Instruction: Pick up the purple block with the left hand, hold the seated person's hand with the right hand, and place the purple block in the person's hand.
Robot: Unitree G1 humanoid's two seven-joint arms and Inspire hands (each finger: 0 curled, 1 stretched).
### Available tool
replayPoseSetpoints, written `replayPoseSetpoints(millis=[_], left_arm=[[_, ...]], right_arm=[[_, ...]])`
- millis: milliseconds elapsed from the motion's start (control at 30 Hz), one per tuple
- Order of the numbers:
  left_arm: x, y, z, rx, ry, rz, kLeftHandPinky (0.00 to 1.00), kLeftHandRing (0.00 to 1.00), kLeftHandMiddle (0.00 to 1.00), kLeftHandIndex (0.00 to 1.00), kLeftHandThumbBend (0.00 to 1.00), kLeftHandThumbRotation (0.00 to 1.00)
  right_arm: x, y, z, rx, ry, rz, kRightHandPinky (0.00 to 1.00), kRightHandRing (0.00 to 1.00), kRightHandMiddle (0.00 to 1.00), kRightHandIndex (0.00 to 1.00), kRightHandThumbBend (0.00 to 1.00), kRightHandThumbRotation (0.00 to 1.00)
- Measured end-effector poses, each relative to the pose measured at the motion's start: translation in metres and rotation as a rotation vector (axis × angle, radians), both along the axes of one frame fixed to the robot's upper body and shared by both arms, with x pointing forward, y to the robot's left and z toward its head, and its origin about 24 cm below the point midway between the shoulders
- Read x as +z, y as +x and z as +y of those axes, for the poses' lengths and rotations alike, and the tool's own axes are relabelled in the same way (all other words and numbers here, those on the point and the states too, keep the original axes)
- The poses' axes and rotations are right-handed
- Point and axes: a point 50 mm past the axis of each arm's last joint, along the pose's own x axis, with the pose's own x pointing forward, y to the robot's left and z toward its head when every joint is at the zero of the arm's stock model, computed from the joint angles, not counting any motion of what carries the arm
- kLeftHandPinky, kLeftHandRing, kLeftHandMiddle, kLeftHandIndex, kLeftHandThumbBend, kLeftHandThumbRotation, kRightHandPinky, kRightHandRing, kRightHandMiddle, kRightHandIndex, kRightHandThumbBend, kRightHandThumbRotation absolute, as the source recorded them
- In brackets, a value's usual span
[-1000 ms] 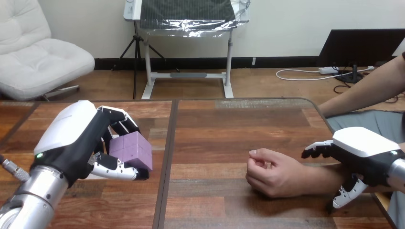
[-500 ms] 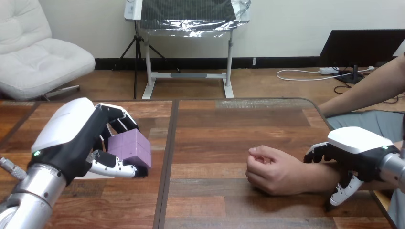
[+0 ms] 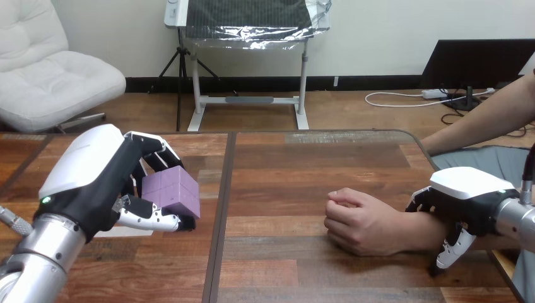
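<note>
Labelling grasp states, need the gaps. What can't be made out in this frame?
All in the head view:
- the right hand sits over the person's wrist; its own shell hides whether it grips.
- the person's hand: fisted, palm hidden.
- the purple block: left side covered by the left hand.
- the right arm: cut by the right edge.

Wooden table (image 3: 315, 158) grainy, slight sheen; purple block (image 3: 171, 191) matt; left robot hand (image 3: 94, 183) shell glossy white plastic; forearm (image 3: 38, 259) silver metal.
</note>
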Motion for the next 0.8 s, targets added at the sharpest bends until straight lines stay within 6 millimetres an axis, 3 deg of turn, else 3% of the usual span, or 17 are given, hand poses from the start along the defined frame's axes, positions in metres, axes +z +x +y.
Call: replayPoseSetpoints(millis=[800], left_arm=[[0.0022, -0.0003, 0.0011, 0.006, 0.000, -0.009, 0.29, 0.35, 0.41, 0.44, 0.71, 0.00]], right_arm=[[-0.0070, 0.0046, 0.0001, -0.015, -0.006, 0.014, 0.23, 0.31, 0.43, 0.57, 0.83, 0.11]])
